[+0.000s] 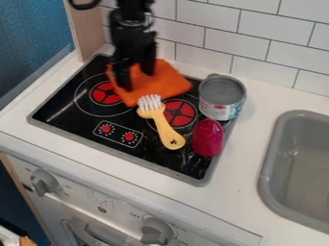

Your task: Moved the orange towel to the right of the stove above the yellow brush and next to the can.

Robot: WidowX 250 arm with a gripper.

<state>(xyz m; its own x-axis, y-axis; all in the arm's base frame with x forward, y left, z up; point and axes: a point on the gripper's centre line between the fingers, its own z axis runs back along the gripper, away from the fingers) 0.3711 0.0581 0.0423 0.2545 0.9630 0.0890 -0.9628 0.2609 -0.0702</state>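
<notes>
Pincer at orange towel, yellow brush, can, black stove

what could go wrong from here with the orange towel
Two things, as I see it. The brush has its bristles right at the near edge of the towel, so shifting the cloth might turn or drag the brush. The towel's right corner also sits close to the open can; if the gripper pushes it further that way, it could bump the can.
</notes>
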